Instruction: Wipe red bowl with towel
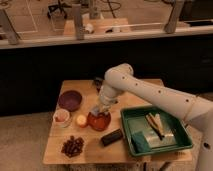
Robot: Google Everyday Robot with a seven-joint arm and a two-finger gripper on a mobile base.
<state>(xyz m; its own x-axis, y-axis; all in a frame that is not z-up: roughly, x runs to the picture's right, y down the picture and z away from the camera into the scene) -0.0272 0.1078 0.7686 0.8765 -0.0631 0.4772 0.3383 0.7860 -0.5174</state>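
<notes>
The red bowl [99,121] stands on the wooden table [55,152], left of centre. My gripper [99,111] reaches down from the white arm [150,92] and hangs right over the bowl's far rim. It is shut on the towel [96,109], a small pale grey-blue cloth that hangs from the fingertips into the top of the bowl. The arm and cloth hide the back part of the bowl.
A purple bowl [70,100] sits at the back left, with a small white bowl [62,118] and a yellow item [81,120] beside the red bowl. Dark grapes [72,146] lie at the front left, a dark block [111,137] in front, and a green tray [175,145] with utensils on the right.
</notes>
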